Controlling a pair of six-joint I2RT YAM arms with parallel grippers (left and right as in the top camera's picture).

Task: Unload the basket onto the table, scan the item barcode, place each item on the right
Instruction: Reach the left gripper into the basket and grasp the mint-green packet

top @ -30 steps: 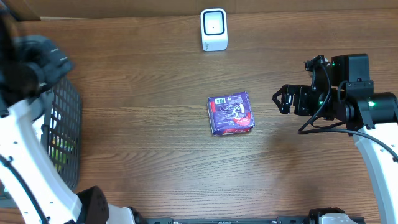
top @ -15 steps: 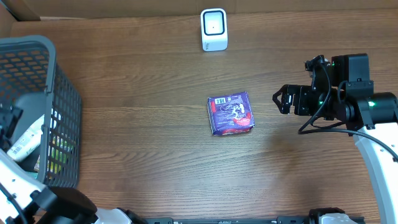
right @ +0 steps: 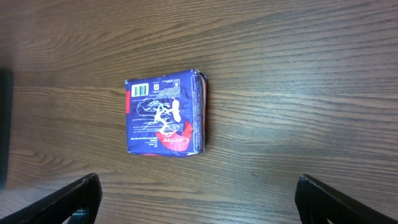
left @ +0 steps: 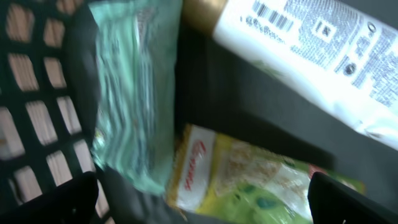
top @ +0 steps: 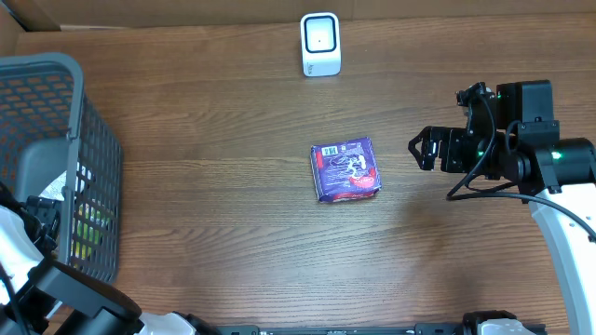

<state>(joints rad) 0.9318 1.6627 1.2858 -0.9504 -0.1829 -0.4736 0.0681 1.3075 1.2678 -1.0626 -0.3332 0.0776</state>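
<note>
As the table was read from its left edge across, the entries stood as follows

1. Grey mesh basket [top: 93, 186], at the table's [top: 233, 242] left edge, well to the left of the purple packet [top: 346, 170]
2. Left gripper [left: 205, 202], lowered inside that basket, far to the left of the purple packet; jaws spread wide, nothing between them. Beneath it lay a pale green pouch [left: 134, 93], a white bottle [left: 311, 56] with a barcode showing, and a yellow-green packet [left: 249, 180]
3. The purple packet, the item for scanning, lay flat on the bare wood near the table's middle, printed face up, apart from both grippers. It had a small pale label at one corner, too small to read
4. White scanner [top: 320, 44], upright, beyond the purple packet toward the far edge and slightly to its left, well apart from it
5. Right gripper [top: 419, 151], near the purple packet on its right and not touching it; jaws wide apart, empty, fingers pointing toward the packet
</note>
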